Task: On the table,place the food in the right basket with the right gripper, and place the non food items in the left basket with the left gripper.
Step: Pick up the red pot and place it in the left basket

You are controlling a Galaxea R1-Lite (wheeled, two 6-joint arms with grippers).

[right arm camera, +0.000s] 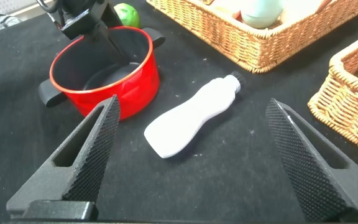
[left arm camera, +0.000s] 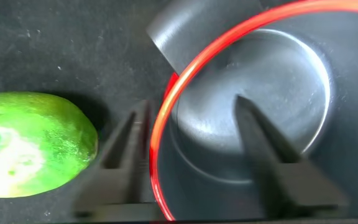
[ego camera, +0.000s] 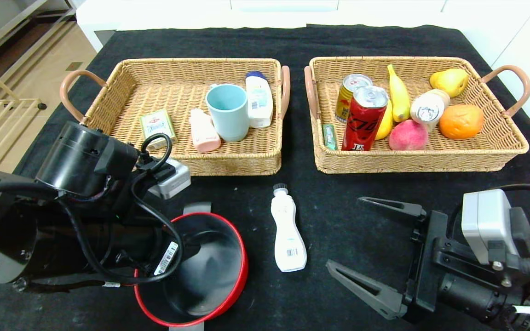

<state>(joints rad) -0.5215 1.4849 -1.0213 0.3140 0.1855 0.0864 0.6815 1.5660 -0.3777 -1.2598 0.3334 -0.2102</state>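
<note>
Left claw straddles the red pot's rim, fingers apart; right claw spread wide over bare cloth.

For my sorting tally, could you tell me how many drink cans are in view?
3 in the right basket, one lying among the fruit and two standing near its left end: a red can in front and a yellow can just behind it. Others may be hidden behind the fruit.

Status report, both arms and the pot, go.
Left gripper straddling red pot rim, one finger inside. Right gripper open, idle. White bottle and green fruit on table.
</note>
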